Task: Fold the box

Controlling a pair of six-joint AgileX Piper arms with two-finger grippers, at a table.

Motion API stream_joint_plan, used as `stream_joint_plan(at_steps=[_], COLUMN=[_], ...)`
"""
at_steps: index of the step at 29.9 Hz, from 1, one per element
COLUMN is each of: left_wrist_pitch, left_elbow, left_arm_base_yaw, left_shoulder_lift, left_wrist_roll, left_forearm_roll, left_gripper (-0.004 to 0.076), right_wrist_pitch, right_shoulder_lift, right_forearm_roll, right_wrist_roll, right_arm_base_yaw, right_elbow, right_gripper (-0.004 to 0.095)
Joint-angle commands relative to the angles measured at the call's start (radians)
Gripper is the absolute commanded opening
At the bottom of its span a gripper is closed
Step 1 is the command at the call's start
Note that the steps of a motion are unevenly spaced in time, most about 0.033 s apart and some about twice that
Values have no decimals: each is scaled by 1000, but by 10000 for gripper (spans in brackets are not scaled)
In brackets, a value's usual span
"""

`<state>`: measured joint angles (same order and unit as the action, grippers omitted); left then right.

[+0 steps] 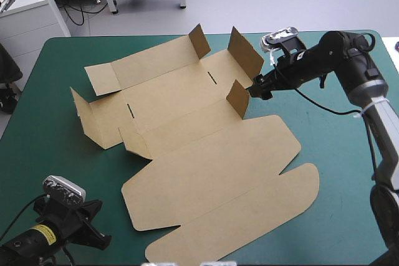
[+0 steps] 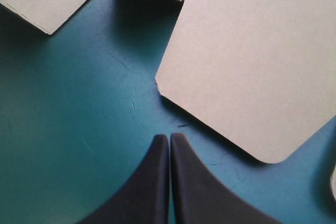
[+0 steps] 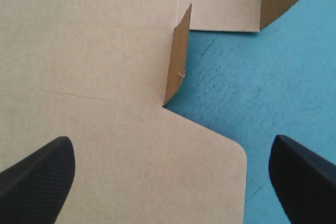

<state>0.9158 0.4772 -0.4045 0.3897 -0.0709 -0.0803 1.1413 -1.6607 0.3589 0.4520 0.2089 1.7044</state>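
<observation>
Left claw [image 1: 100,238] first: nearest you, at the counter's [image 1: 336,179] near left corner. Its fingers [image 2: 152,182] are pressed together into one arch, holding nothing. It rests over bare teal-green cover, just short of the box's [image 2: 252,61] near edge. Judging by that, it's parked clear of the work, not part of it.

Box lies mid-counter, mostly flat. Broad lid panels spread toward you. On the far panels, small flaps [image 1: 246,51] stand up at both ends. No wall is raised and tucked yet, so you're likely early in the fold.

Right claw [image 1: 257,88] is spread wide, gripping nothing. It hovers at the box's right end, aimed at the near flap [image 3: 178,56], which stands upright ahead of it. One finger is over board, the other over bare cover. That straddle suggests you're lining up to take or push this flap.

Watch: board looks light and nothing pins it, so a push may slide the whole sheet.
</observation>
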Motion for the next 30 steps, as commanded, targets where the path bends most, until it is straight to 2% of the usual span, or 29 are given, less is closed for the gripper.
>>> stream_joint_plan(at_steps=[1,7,17,20,22,25,28,30], left_wrist_pitch=[-63,-63,-63,-63,-63,-63,-63,-63], left_elbow=[30,30,30,30,30,30,30,30], left_arm_base_yaw=[-8,-8,-8,-8,-8,-8,-8,-8], left_shoulder_lift=[6,6,6,6,6,6,6,6], left_wrist_roll=[6,6,6,6,6,6,6,6], left_forearm_roll=[-14,-14,-14,-14,-14,-14,-14,-12], left_gripper=[-10,-10,-10,-10,-10,-10,-10,-10], right_wrist_pitch=[-26,20,22,22,22,10,-20,-27], right_shoulder_lift=[-39,-189,-374,-411,-433,-453,-465,-465], right_forearm_roll=[59,81,72,75,75,75,75,75], right_wrist_roll=[16,16,16,16,16,16,16,14], right_arm_base_yaw=[-1,18,67,70,72,76,76,76], right_elbow=[99,199,288,312,321,323,323,323], right_gripper=[923,923,920,878,826,681,485,311])
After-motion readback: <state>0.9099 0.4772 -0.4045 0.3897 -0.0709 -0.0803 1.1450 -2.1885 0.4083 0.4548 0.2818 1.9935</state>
